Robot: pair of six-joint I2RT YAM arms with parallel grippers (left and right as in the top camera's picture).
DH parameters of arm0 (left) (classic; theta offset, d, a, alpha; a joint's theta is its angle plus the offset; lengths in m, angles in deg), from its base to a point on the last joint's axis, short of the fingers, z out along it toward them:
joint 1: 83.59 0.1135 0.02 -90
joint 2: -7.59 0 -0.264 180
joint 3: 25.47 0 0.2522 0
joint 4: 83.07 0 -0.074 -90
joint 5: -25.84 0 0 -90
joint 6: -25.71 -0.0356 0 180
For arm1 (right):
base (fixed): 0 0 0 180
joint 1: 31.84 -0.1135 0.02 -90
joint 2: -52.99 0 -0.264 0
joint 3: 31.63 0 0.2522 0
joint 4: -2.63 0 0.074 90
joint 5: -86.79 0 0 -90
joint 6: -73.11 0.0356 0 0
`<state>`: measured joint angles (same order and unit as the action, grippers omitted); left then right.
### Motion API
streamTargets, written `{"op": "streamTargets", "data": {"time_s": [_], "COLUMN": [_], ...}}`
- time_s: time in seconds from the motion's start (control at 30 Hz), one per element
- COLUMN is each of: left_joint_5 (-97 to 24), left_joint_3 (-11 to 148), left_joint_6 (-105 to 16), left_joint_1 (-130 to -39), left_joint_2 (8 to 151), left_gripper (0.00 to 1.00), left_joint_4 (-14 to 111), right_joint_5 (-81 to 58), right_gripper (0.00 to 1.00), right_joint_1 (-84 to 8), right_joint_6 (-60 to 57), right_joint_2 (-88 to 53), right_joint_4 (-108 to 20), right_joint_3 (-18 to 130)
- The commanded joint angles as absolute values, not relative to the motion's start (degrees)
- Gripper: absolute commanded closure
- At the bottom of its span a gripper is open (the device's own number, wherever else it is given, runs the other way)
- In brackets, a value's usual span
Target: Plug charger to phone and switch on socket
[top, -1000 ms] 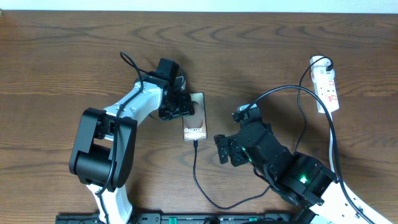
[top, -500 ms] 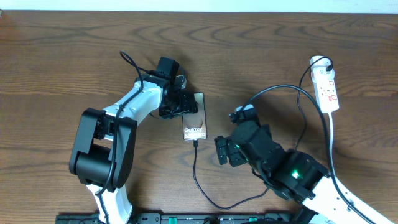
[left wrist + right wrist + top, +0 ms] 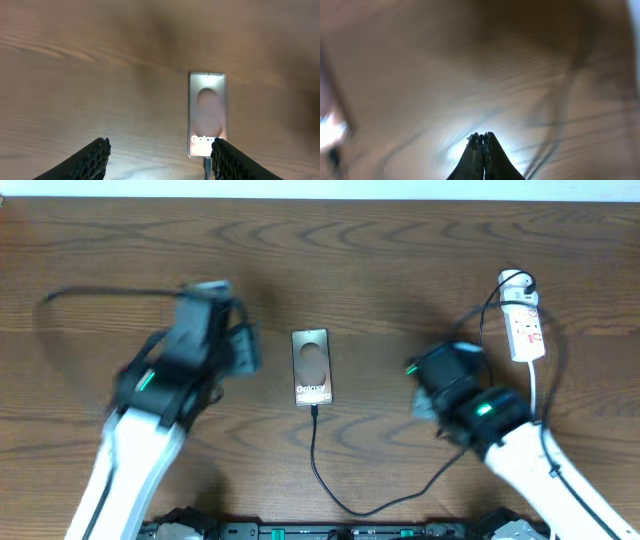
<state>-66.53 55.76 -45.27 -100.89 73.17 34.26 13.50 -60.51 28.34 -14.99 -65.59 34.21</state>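
Note:
The phone (image 3: 312,367) lies flat mid-table, "Galaxy" lettering at its near end. The black charger (image 3: 316,450) meets the phone's near edge, loops toward the table front and runs off to the right. In the left wrist view the phone (image 3: 207,115) sits ahead, with the charger's connector (image 3: 206,162) at its near edge. My left gripper (image 3: 162,161) is open and empty; overhead it is a blur (image 3: 243,345) left of the phone. My right gripper (image 3: 482,136) is shut on nothing, blurred overhead (image 3: 432,372) between phone and socket (image 3: 524,325).
The socket's white cord (image 3: 531,385) runs down the right side beside my right arm. A black cable arcs over that arm near the socket's far end (image 3: 487,305). My left arm's own cable (image 3: 100,293) trails to the far left.
My left gripper let go beside the phone and swung back to the left. My right arm swept right toward the socket, and its jaws went from wide open to shut.

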Motion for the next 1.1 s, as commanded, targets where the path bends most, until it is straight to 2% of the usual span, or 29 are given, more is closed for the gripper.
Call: {"op": "streamTargets", "data": {"time_s": [0.0,0.13,0.3,0.33,0.5,0.9,1.07], "left_joint_5": [-70.83,-75.86,-76.27,-76.54,-77.13,-77.11,-77.11], "left_joint_3": [56.02,55.78,54.4,54.18,54.1,54.1,54.07], "left_joint_6": [-45.46,-41.86,-41.29,-41.29,-41.27,-41.29,-41.29], "left_joint_1": [-100.65,-100.65,-100.65,-100.65,-100.65,-100.65,-100.65], "left_joint_2": [63.57,51.77,42.22,41.06,40.05,40.05,40.05], "left_gripper": [0.33,0.33,0.32,0.19,0.12,0.1,0.1], "left_joint_4": [31.07,24.03,18.59,17.34,13.39,13.74,13.74], "right_joint_5": [8.87,2.14,1.98,1.98,1.98,0.91,0.45], "right_gripper": [0.99,0.99,0.99,0.99,0.99,0.99,0.99], "right_joint_1": [-47.76,-34.52,-23.81,-21.82,-16.07,-13.14,-12.73], "right_joint_6": [25.3,20.49,20.51,20.47,18.55,16.64,16.64], "right_joint_2": [-14.73,-14.97,-17.44,-18.6,-25.61,-55.78,-63.54], "right_joint_4": [-64.65,-61.33,-58.93,-58.47,-57.9,-64.56,-66.71], "right_joint_3": [34.95,34.95,35.19,35.72,41.9,67.61,76.04]}}
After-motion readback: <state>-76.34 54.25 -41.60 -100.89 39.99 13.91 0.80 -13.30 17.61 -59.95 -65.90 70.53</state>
